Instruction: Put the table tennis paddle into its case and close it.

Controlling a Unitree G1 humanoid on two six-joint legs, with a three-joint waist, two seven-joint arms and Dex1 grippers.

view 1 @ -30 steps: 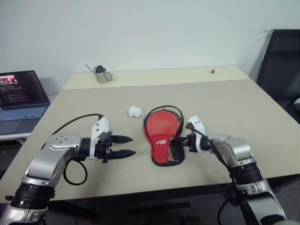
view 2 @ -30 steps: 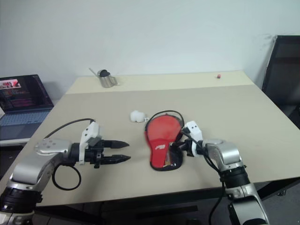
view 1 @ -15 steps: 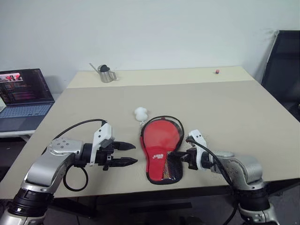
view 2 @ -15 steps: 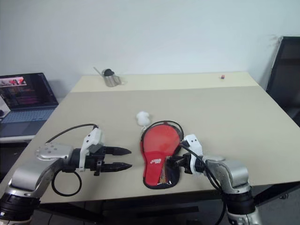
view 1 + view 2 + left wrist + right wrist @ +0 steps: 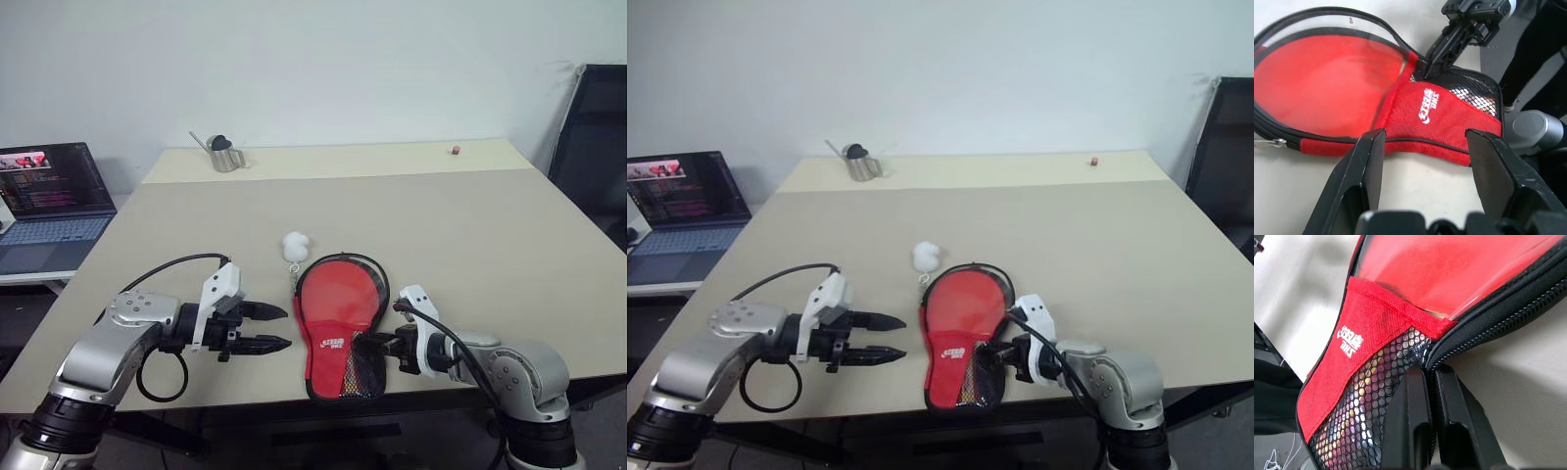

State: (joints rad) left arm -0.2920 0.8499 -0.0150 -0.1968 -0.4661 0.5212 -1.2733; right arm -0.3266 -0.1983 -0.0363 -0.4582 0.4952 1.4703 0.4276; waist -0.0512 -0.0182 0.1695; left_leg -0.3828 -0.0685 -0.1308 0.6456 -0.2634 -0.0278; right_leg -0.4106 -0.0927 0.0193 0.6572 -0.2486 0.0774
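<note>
The case (image 5: 338, 328) lies red side up near the front edge of the table (image 5: 490, 235), its mesh pocket toward the robot and its white pom-pom (image 5: 294, 245) just beyond its round end. The paddle cannot be told apart from the case's red face. The right gripper (image 5: 375, 346) is pinched closed on the case's zipper edge beside the mesh. The left gripper (image 5: 277, 329) hovers just left of the case, fingers spread, holding nothing. A laptop (image 5: 49, 201) sits off to the left, a small metal can (image 5: 224, 155) at the far edge.
</note>
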